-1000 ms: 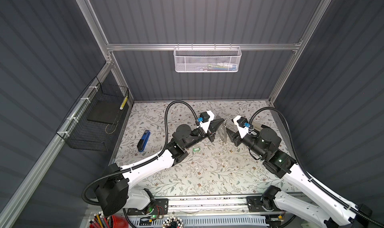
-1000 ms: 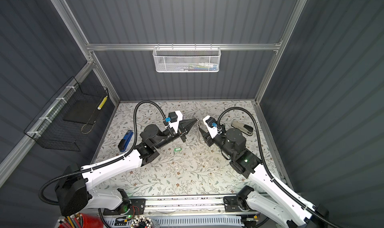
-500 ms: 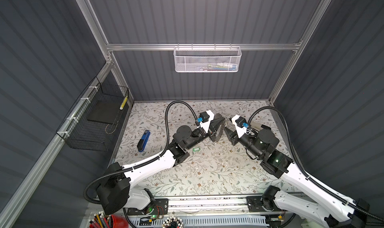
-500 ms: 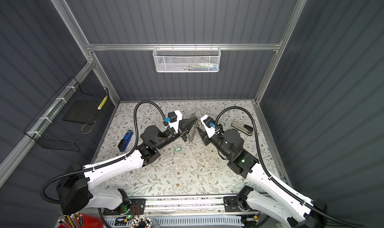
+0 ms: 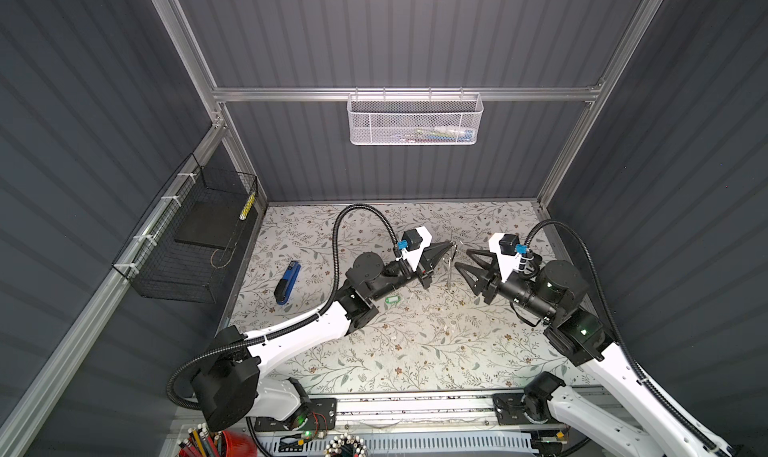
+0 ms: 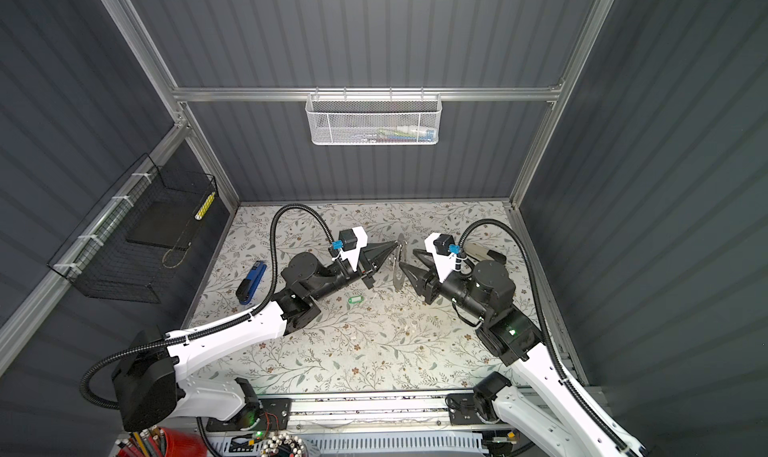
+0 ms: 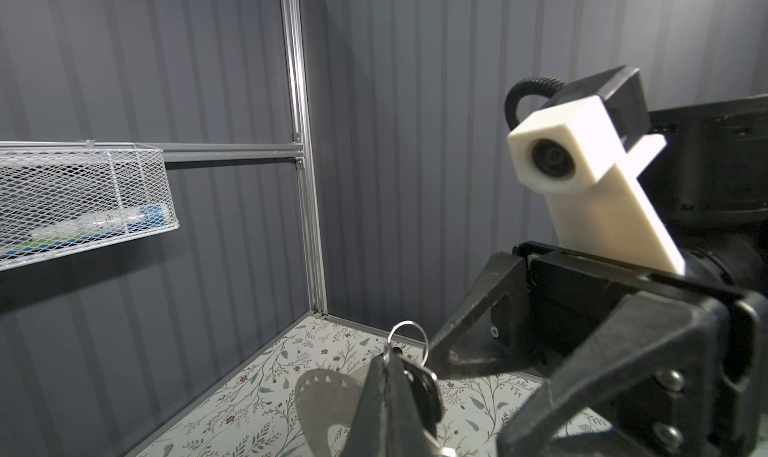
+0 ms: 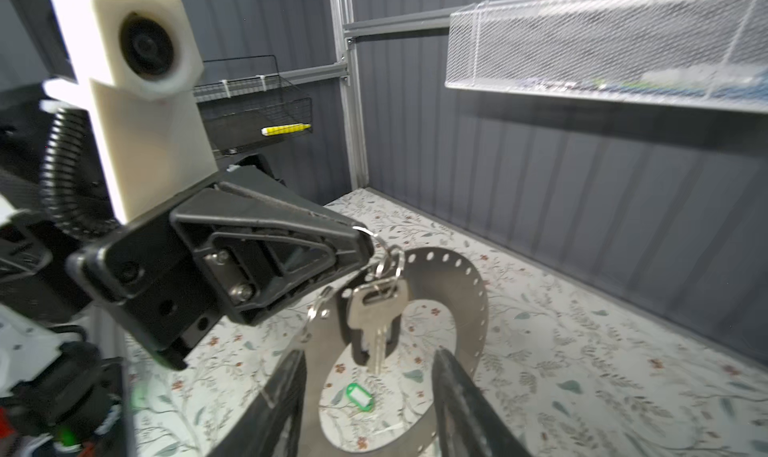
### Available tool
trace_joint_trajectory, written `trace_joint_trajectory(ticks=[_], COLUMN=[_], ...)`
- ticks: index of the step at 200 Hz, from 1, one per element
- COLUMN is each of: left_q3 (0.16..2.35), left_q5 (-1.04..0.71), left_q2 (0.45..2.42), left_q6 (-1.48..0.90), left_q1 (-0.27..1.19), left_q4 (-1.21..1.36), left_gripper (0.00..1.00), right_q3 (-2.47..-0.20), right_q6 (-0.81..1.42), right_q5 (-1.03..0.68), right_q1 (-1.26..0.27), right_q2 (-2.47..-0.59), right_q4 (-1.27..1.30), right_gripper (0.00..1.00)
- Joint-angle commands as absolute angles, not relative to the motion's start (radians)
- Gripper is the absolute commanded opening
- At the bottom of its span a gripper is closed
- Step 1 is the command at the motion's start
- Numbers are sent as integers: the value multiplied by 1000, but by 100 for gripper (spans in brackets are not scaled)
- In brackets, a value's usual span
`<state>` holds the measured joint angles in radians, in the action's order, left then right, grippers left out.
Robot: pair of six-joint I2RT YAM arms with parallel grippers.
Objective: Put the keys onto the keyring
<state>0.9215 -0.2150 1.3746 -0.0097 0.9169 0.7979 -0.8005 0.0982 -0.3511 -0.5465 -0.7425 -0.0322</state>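
- Your left gripper [image 8: 365, 243] is clamped shut at the top edge of the keyring [image 8: 469, 292], holding it on edge above the table [image 5: 415, 351]. I cannot tell whether the pads pinch the plate itself or only the small wire ring [image 7: 409, 330] there.
- The key [image 8: 376, 322] hangs from that wire ring, across the keyring's hole. The green tag [image 5: 392, 300] lies on the table below your left arm and is not yet on.
- Your right gripper [image 5: 461, 258] has its jaws apart and holds nothing. Its fingers are close to the keyring's face, on either side of the hole.
- If you push in further, a finger could knock the plate or the key. The pinch is small, so the plate may swing, twist or slip out.
- If you close here, you may trap the dangling key instead of the plate.
- Fetching the tag with your right gripper means passing under the hanging plate, so watch for a snag.
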Motion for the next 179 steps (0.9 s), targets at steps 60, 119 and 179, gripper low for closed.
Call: trace_joint_trajectory(ticks=[60,119,179], left_q3=[917,915,919], left_q5=[-281,-302,-314], left_q2=[1346,1347,1348], left_q6=[11,11,11], left_q1=[908,906,906], left_q4=[837,831,831], left_gripper=[0,0,0], right_q3=[-788,-786,-804], right_q6=[471,540,629], right_q5=[-376,-222,-364], right_q1=[-543,-532,-490], right_q2=[-690,-676,-731], right_q4=[35,75,155], right_gripper=[42,29,24])
